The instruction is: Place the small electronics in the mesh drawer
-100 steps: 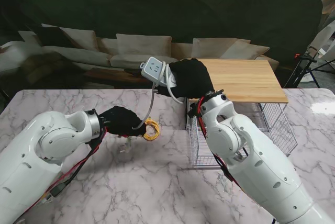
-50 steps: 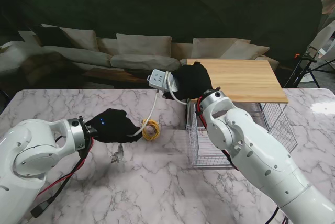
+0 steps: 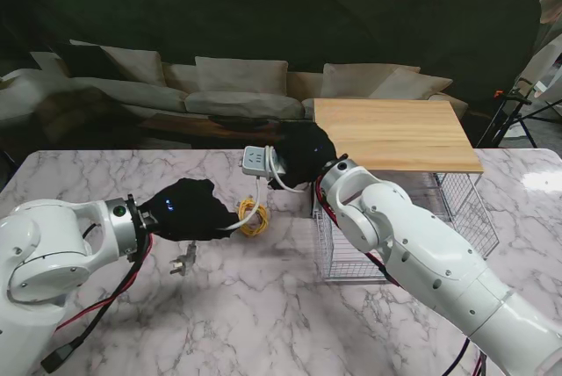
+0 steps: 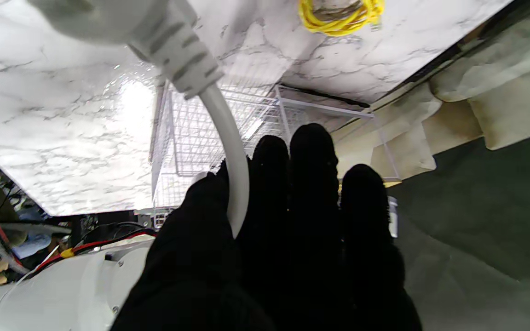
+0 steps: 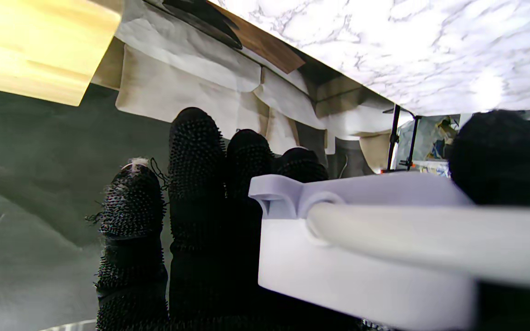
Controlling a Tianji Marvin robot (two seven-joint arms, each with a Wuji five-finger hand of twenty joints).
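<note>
Nearby, a yellow cable coil (image 3: 254, 216) lies beside the mesh drawer (image 3: 404, 227). Right hand (image 3: 303, 153) clasps the power strip (image 3: 255, 161), sockets facing up; left hand (image 3: 189, 209) pinches its white cord (image 4: 228, 151).

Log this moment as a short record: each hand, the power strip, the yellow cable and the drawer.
right hand: shut on the power strip, held above the table
left hand: shut on the strip's white cord
plug: hangs near the marble table, under the left hand
yellow cable: coiled on the table, by the left hand's fingertips
mesh drawer: pulled out under the wooden top; contents cannot be told
</note>
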